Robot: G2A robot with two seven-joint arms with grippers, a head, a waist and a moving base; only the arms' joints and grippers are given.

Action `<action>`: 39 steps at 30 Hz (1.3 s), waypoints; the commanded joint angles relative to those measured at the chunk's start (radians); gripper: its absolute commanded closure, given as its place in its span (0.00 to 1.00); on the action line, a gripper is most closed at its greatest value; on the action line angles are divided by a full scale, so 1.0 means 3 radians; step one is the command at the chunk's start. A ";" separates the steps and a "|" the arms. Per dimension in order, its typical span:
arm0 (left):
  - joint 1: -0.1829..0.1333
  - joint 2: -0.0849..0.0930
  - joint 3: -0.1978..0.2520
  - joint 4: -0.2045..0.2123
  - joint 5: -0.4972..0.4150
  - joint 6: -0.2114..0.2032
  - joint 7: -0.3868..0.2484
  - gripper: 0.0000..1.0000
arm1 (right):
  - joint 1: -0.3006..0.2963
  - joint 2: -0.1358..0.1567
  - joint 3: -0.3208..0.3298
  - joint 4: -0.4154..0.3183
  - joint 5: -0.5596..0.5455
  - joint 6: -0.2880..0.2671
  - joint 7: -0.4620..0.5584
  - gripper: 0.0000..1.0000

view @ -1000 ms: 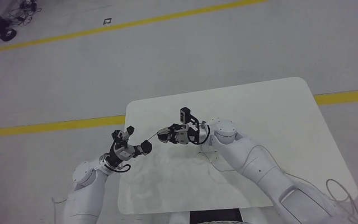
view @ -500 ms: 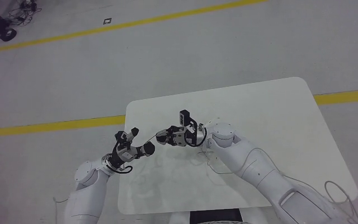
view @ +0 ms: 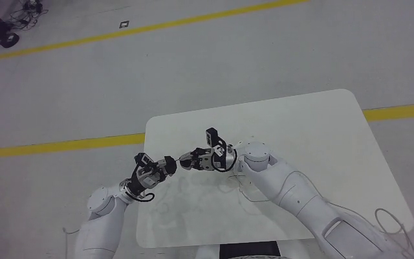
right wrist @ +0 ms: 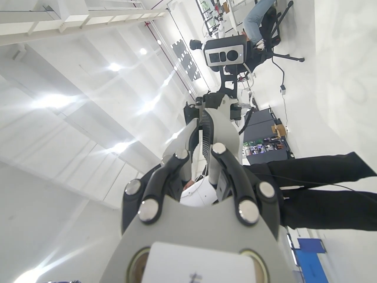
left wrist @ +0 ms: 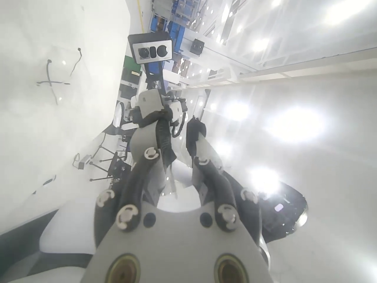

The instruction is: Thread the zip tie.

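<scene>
Left gripper (view: pixel 167 164) is sitting nearer right gripper (view: pixel 184 160) than before. Left wrist view is showing its fingers (left wrist: pixel 196 132) apart. Right fingers (right wrist: pixel 216 131) are clamping zip tie (view: pixel 176 160).

Overhead; left claw (left wrist: pixel 179 125), right claw (right wrist: pixel 202 118) views face-to-face

From above, we could barely resolve the thin zip tie (view: pixel 176 159). We could not tell whether it was threaded.
</scene>
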 commanded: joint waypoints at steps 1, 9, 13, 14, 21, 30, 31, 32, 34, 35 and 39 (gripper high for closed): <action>0.0000 0.0002 0.0005 0.0002 0.0004 -0.0001 0.0007 0.84 | -0.0003 0.0005 0.0001 -0.0011 -0.0017 -0.0004 0.0008 1.00; 0.0015 0.0013 0.0029 -0.0006 0.0027 -0.0018 0.0069 0.79 | -0.0024 0.0029 -0.0012 -0.0081 -0.0092 -0.0031 0.0095 1.00; 0.0024 0.0018 0.0036 -0.0018 0.0025 -0.0020 0.0084 0.81 | -0.0022 0.0034 -0.0033 -0.0100 -0.0119 -0.0032 0.0128 1.00; 0.0026 0.0020 0.0039 -0.0024 0.0024 -0.0020 0.0088 0.81 | -0.0021 0.0035 -0.0036 -0.0102 -0.0122 -0.0032 0.0128 1.00; 0.0048 0.0028 0.0066 -0.0064 0.0021 -0.0017 0.0082 0.83 | -0.0045 0.0034 -0.0017 -0.0096 -0.0053 -0.0037 0.0013 1.00; 0.0061 0.0041 0.0079 -0.0085 0.0009 -0.0015 0.0075 0.85 | -0.0029 0.0039 -0.0043 -0.0109 -0.0077 -0.0014 0.0042 1.00; 0.0062 0.0043 0.0080 -0.0086 0.0008 -0.0017 0.0077 0.86 | -0.0029 0.0040 -0.0046 -0.0108 -0.0078 -0.0018 0.0047 1.00; 0.0063 0.0044 0.0081 -0.0086 0.0005 -0.0018 0.0077 0.86 | -0.0028 0.0040 -0.0052 -0.0110 -0.0083 -0.0019 0.0055 1.00; 0.0067 0.0047 0.0082 -0.0087 0.0002 -0.0019 0.0075 0.87 | -0.0027 0.0041 -0.0058 -0.0112 -0.0088 -0.0019 0.0057 1.00; 0.0070 0.0049 0.0084 -0.0089 0.0000 -0.0018 0.0074 0.87 | -0.0027 0.0042 -0.0064 -0.0114 -0.0095 -0.0016 0.0056 1.00; 0.0080 0.0054 0.0089 -0.0094 -0.0002 -0.0022 0.0074 0.90 | -0.0024 0.0045 -0.0074 -0.0122 -0.0108 -0.0005 0.0055 1.00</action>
